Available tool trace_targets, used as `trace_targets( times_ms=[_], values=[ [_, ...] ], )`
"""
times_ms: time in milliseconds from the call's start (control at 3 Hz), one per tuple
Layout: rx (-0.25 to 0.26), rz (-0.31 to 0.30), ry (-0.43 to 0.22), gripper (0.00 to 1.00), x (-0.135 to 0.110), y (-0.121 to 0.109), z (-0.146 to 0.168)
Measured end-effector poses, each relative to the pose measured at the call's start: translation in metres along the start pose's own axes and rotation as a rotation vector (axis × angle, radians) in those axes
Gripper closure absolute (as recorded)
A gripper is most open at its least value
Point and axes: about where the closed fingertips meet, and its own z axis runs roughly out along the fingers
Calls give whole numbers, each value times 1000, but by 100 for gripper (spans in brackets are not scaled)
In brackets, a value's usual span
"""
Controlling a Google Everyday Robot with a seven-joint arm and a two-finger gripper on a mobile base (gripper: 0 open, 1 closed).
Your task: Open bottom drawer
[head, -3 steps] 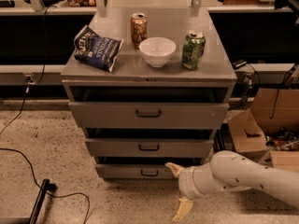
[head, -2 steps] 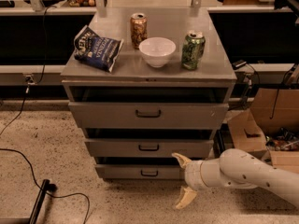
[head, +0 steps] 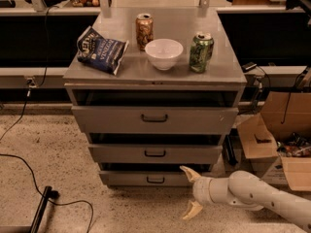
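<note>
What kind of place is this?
Probably a lab or workshop: a grey metal cabinet, cardboard boxes on a speckled floor, and a robot arm whose claw hangs open beside the bottom drawer.

we read lab/workshop | cardboard boxes (head: 272,135) off table (head: 160,76) right edge | speckled floor (head: 48,144) | gripper (head: 190,192) spread, below front-right corner

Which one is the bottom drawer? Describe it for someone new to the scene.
Find the grey cabinet with the white bowl on top. The bottom drawer is the lowest of its three, beside the open gripper. It has the shallowest front and the smallest handle.
</note>
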Motion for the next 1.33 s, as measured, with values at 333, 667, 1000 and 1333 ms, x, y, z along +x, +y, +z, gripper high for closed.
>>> trace_targets(
  times_ms=[333, 667, 1000, 1333],
  values=[
    [-16, 2, 6, 0, 1, 0, 4],
    [-48, 34, 43, 0, 31, -5, 23],
    [-37, 82, 93, 0, 90, -9, 42],
    [-21, 99, 64, 0, 138, -6, 62]
  ],
)
